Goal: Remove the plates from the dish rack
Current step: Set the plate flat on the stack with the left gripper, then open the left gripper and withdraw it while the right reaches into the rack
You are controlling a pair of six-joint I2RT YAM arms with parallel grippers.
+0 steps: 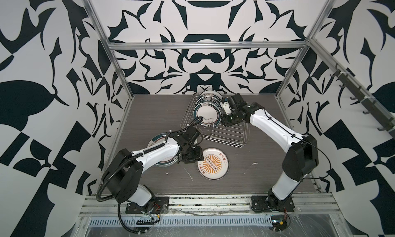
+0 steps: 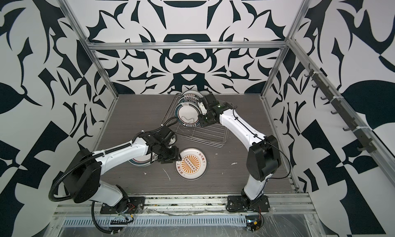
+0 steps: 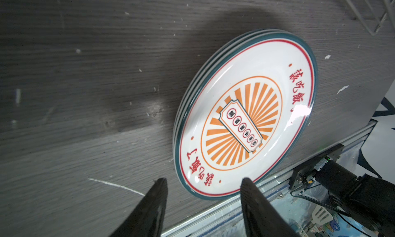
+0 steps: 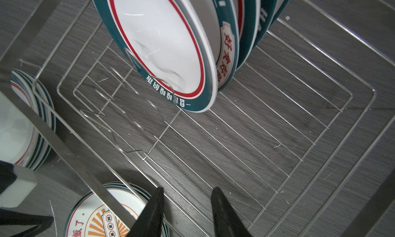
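**Plates: some out, some racked**

The left jaws hang released by the sunburst stack [image 3: 241,122] on the table [image 3: 85,75]. The right jaws gape empty over the dish rack [image 4: 256,126], where several plates [image 4: 162,43] stand on edge.

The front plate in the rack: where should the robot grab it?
Probably its top rim, coming from above. The front plate stands on edge in the dish rack, bottom rim on the wires, more plates close behind, so the upper edge looks freest to pinch.
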